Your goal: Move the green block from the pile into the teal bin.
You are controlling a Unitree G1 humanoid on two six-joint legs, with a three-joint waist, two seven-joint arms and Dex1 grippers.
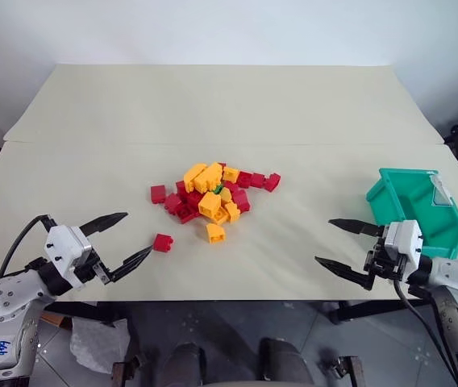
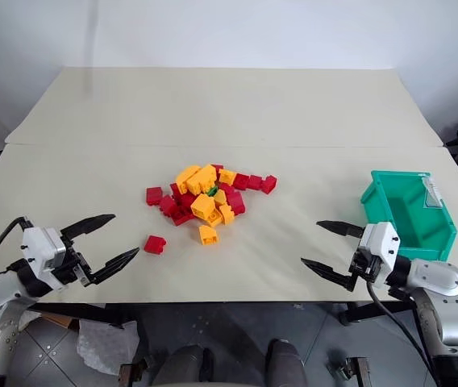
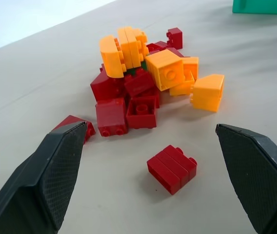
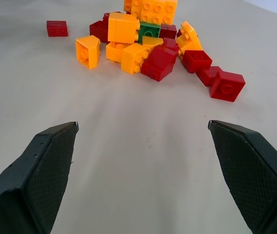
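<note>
Cream paper-covered counter [image 1: 213,105], seen from the head camera. Pile of small red and yellow-orange studded plastic bricks [image 1: 210,193] sits at counter centre. Small dark green studded plastic brick [image 4: 150,30] is lodged inside the pile, hemmed by yellow-orange bricks above and beside it, a red one against its front; from the head view only a sliver of green shows [image 1: 215,189].

One stray red brick [image 1: 162,242] lies at 7 o'clock from the pile, apart from it. A lone yellow-orange brick [image 1: 215,233] sits at 6 o'clock, just off the pile's edge.

Teal plastic bin with cut-away front [image 1: 447,234] stands at 3 o'clock, well apart from the pile, with a clear label tab on its rim.

Left claw [image 1: 124,239] at 8 o'clock, spread wide, empty, near the stray red brick. Right claw [image 1: 340,244] at 4 o'clock, spread wide, empty, just beside the bin.
</note>
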